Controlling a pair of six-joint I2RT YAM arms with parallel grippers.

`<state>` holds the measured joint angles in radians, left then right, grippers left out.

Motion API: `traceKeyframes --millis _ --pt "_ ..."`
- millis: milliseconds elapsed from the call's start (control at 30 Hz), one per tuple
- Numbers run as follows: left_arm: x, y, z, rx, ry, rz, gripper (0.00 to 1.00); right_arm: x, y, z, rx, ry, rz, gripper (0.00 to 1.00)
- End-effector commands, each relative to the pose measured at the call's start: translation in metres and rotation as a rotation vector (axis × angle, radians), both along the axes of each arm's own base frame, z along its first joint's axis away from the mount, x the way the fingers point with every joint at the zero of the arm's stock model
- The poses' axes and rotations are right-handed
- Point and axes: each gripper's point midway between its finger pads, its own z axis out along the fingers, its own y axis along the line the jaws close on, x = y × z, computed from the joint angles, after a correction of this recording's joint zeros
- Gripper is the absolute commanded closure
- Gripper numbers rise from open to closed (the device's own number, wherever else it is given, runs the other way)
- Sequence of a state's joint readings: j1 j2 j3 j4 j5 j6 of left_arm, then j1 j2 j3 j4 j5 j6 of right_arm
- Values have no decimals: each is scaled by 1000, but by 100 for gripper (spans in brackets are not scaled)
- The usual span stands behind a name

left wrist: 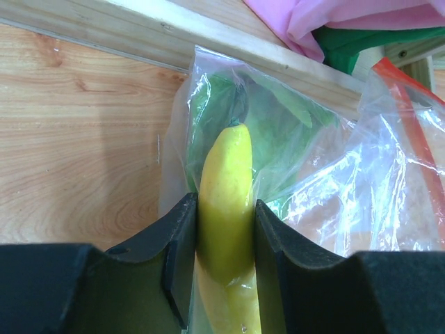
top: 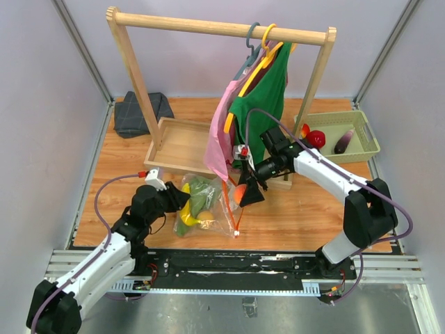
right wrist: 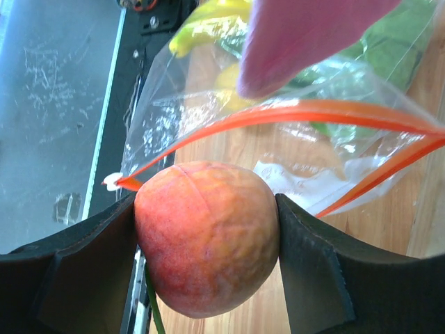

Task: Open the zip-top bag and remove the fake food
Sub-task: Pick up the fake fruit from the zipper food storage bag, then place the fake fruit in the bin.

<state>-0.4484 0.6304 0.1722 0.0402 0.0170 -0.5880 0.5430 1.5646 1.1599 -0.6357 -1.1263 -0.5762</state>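
Note:
The clear zip-top bag (top: 212, 209) lies on the wooden table in front of the rack, its orange-red zip strip (right wrist: 292, 115) parted and the white slider (right wrist: 111, 182) at one end. My left gripper (top: 182, 202) is shut on the yellow banana (left wrist: 226, 181) through the plastic at the bag's left end. Green leafy pieces (left wrist: 278, 129) lie inside the bag beyond the banana. Just outside the bag's mouth, my right gripper (top: 245, 193) is shut on a peach (right wrist: 206, 236), held above the table.
A wooden garment rack (top: 215, 28) carries pink (top: 219, 139) and green (top: 264, 97) garments over a wooden tray base (top: 177, 146). At the right, a green bin (top: 365, 149) holds red round fruit (top: 314, 138) and an eggplant (top: 344, 141). A dark folded cloth (top: 139, 113) lies back left.

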Motion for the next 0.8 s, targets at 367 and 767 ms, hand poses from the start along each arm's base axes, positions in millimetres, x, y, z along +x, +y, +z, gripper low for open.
traceKeyframes --millis 367,767 --pt "11 10 46 -38 -122 82 30 -34 -46 9 -32 -276 204 86" --pt "15 5 82 -82 -205 65 26 -37 -76 12 -56 -342 176 85"
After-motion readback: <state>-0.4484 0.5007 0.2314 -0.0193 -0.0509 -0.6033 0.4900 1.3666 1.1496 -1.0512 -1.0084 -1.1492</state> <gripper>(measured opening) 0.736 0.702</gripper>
